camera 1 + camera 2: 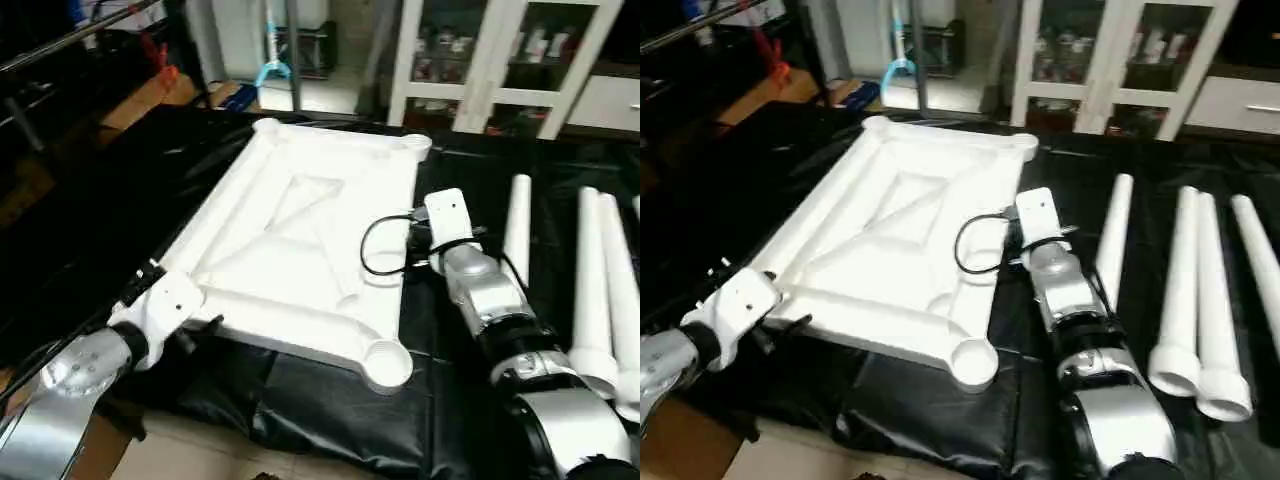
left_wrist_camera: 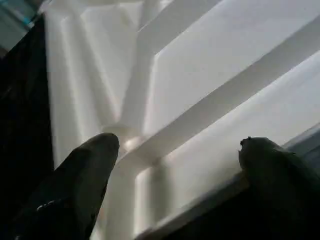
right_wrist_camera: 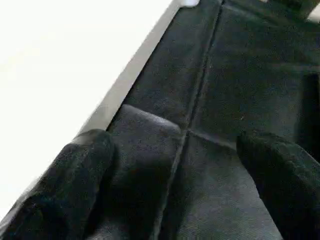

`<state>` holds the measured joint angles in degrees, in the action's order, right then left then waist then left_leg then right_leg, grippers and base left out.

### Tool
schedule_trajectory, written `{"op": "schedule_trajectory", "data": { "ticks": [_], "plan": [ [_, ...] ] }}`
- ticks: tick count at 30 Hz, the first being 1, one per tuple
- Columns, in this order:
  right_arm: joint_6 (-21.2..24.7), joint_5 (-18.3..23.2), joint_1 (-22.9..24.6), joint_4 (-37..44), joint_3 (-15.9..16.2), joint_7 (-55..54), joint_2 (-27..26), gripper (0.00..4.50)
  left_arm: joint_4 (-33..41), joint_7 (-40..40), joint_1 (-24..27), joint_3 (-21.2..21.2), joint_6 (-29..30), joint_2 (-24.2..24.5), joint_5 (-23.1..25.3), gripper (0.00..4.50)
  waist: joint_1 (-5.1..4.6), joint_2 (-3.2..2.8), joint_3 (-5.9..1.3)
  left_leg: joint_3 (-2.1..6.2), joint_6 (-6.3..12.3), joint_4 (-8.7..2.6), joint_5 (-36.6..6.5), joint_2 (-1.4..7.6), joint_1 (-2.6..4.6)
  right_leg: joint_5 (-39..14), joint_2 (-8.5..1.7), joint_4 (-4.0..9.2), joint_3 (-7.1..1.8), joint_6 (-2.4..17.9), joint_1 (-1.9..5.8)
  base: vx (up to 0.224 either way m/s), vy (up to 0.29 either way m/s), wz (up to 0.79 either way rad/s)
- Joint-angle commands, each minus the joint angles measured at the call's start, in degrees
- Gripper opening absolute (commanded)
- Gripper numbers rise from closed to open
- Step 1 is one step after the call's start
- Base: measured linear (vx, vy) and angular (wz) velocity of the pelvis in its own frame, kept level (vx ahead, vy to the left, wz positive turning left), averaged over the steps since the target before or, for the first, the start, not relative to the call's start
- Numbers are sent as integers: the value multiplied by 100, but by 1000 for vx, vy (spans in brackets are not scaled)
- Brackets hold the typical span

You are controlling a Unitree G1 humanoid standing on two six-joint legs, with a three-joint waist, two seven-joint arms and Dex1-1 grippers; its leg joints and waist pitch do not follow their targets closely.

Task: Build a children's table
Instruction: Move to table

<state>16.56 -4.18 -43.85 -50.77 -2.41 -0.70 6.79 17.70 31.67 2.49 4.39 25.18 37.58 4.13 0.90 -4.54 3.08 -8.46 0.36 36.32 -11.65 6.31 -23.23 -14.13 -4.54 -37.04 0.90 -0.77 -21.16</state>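
I seem to be in a workroom or lab, not a lived-in home. My work surface is draped in a black sheet creased by fold lines, laid out for assembly, with 4 white legs set side by side on it. Behind it stands a white glass-door cabinet whose shelves hold small items I can't quite make out. To my left, a metal rail crosses dark equipment, and a cardboard box sits by the pale floor.
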Motion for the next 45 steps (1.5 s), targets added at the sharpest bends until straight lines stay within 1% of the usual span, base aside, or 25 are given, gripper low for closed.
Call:
{"op": "schedule_trajectory", "data": {
  "ticks": [1, 2, 3, 4, 6, 8, 11, 12, 13, 15, 17, 21, 23, 24, 27, 30, 32, 35, 37, 38, 41, 42, 43, 44, 45],
  "plan": [
    [-278, 252, -328, -145, 42, 350, -315, 450, 178, 226, 220, 260, 203, -24, -134, 442, 18, 75, -301, 236, -78, -608, -1677, 531, 120, -155, -417, 387, -161, 1457, 106, 0, 0, 0],
    [-321, 273, -382, -220, 42, 415, -367, 450, 266, 238, 260, 257, 235, -49, -174, 442, -6, 68, -314, 236, 11, -591, -1432, 533, 73, 38, -456, 369, -164, 1512, 155, 0, 0, 0],
    [-365, 294, -444, -311, 43, 487, -427, 450, 371, 255, 303, 259, 275, -83, -219, 442, -17, 97, -316, 221, 82, -580, -1286, 533, 57, 156, -456, 364, -160, 1536, 162, 0, 0, 0],
    [-402, 293, -484, -378, 49, 526, -464, 450, 436, 263, 325, 270, 300, -113, -244, 442, -31, 83, -326, 213, 206, -556, -1018, 529, 46, 368, -450, 347, -146, 1579, 173, 0, 0, 0],
    [-546, 267, -572, -538, 76, 605, -538, 450, 550, 260, 362, 324, 336, -184, -281, 442, -20, 76, -356, 169, 396, -505, -615, 540, 69, 743, -430, 320, -132, 1690, 153, 0, 0, 0],
    [-743, 261, -747, -794, 46, 634, -641, 450, 674, 200, 361, 494, 391, -353, -309, 442, -13, 110, -359, 139, 528, -479, -355, 545, 74, 995, -407, 304, -119, 1769, 140, 0, 0, 0],
    [-1019, 304, -1014, -1096, -60, 599, -760, 450, 736, 92, 264, 805, 430, -628, -260, 442, 7, 108, -350, 110, 612, -471, -359, 575, 100, 940, -413, 308, -130, 1878, 118, 0, 0, 0],
    [-1089, 316, -1069, -1147, -80, 583, -777, 450, 733, 75, 226, 865, 440, -708, -254, 442, 18, 107, -346, 104, 596, -480, -383, 588, 113, 906, -397, 306, -126, 1878, 112, 0, 0, 0],
    [-1158, 327, -1117, -1180, -99, 561, -792, 450, 721, 57, 174, 941, 436, -791, -240, 442, 12, 158, -335, 94, 600, -490, -406, 598, 108, 878, -393, 310, -127, 1875, 107, 0, 0, 0],
    [-1316, 336, -1213, -1260, -128, 485, -793, 450, 630, -40, 27, 1100, 438, -972, -144, 442, 29, 133, -318, 81, 530, -506, -561, 603, 128, 695, -384, 315, -131, 1847, 84, 0, 0, 0],
    [-1396, 343, -1256, -1293, -154, 447, -787, 450, 549, -122, -64, 1176, 432, -1074, -64, 442, 71, 128, -299, 62, 349, -541, -826, 617, 183, 439, -356, 343, -135, 1757, 48, 0, 0, 0],
    [-1584, 434, -1268, -1241, -307, 416, -669, 450, -33, -597, -495, 1246, 232, -1300, 421, 442, 176, 160, -276, 17, 55, -578, -1214, 615, 232, 116, -333, 389, -165, 1528, 6, 0, 0, 0],
    [-1684, 423, -1233, -1190, -304, 440, -610, 450, -206, -754, -628, 1180, 141, -1307, 539, 442, 193, 156, -266, 37, -84, -614, -1265, 619, 193, 45, -347, 389, -159, 1402, 20, 0, 0, 0],
    [-1789, 454, -1187, -1113, -316, 497, -565, 450, -327, -878, -747, 1122, 52, -1306, 580, 442, 200, 169, -277, 36, -201, -619, -1342, 611, 210, 84, -341, 383, -157, 1315, 10, 0, 0, 0],
    [-1871, 484, -1041, -808, -317, 595, -495, 450, -508, -1023, -924, 1032, -83, -1346, 591, 442, 192, 184, -271, 35, -246, -626, -1416, 603, 194, 68, -350, 392, -167, 1264, 17, 0, 0, 0],
    [-1838, 540, -837, -369, -304, 747, -434, 450, -729, -1100, -1072, 1028, -224, -1330, 689, 442, 185, 203, -289, 37, -127, -600, -1169, 603, 177, 355, -360, 381, -175, 1276, 39, 0, 0, 0],
    [-1624, 492, -295, 586, -152, 1003, -231, 450, -1008, -1154, -1283, 1000, -393, -1337, 755, 442, 196, 195, -266, 32, -55, -599, -1068, 601, 166, 459, -348, 402, -175, 1254, 34, 0, 0, 0],
    [-1466, 487, 60, 1103, -96, 1157, -84, 450, -1003, -1163, -1374, 937, -449, -1466, 626, 442, 211, 198, -283, 38, -35, -582, -876, 611, 185, 737, -337, 383, -173, 1233, 51, 0, 0, 0],
    [-1322, 514, 256, 1367, -155, 1099, 4, 450, -1023, -1188, -1448, 946, -470, -1601, 547, 442, 216, 194, -280, 32, -14, -580, -832, 610, 184, 792, -341, 389, -172, 1354, 54, 0, 0, 0],
    [-1105, 557, 458, 1716, -237, 1040, 77, 450, -1043, -1197, -1524, 1019, -517, -1738, 494, 442, 222, 165, -268, 34, -29, -590, -906, 615, 190, 717, -337, 406, -172, 1375, 47, 0, 0, 0],
    [-468, 658, 732, 2350, -400, 928, 150, 450, -1117, -1239, -1636, 1153, -587, -2012, 429, 442, 227, 187, -262, 48, -33, -606, -971, 624, 186, 642, -350, 416, -180, 1371, 70, 0, 0, 0],
    [-145, 644, 809, 2595, -398, 911, 177, 450, -1127, -1239, -1661, 1188, -619, -2073, 422, 442, 223, 128, -251, 53, -56, -605, -1006, 622, 186, 607, -350, 418, -181, 1373, 56, 0, 0, 0],
    [68, 629, 859, 2757, -390, 903, 196, 450, -1131, -1236, -1676, 1210, -643, -2106, 419, 442, 209, 164, -235, 48, -59, -616, -1042, 619, 181, 561, -330, 441, -180, 1343, 60, 0, 0, 0],
    [433, 562, 893, 2930, -366, 855, 230, 450, -1084, -1203, -1680, 1229, -674, -2137, 382, 442, 215, 110, -233, 66, -81, -614, -997, 612, 174, 562, -339, 421, -184, 1329, 81, 0, 0, 0],
    [730, 536, 900, 3031, -373, 806, 250, 450, -1018, -1172, -1676, 1225, -694, -2159, 331, 442, 195, 156, -235, 55, -89, -615, -1033, 614, 172, 510, -350, 438, -185, 1347, 79, 0, 0, 0]
  ]
}}
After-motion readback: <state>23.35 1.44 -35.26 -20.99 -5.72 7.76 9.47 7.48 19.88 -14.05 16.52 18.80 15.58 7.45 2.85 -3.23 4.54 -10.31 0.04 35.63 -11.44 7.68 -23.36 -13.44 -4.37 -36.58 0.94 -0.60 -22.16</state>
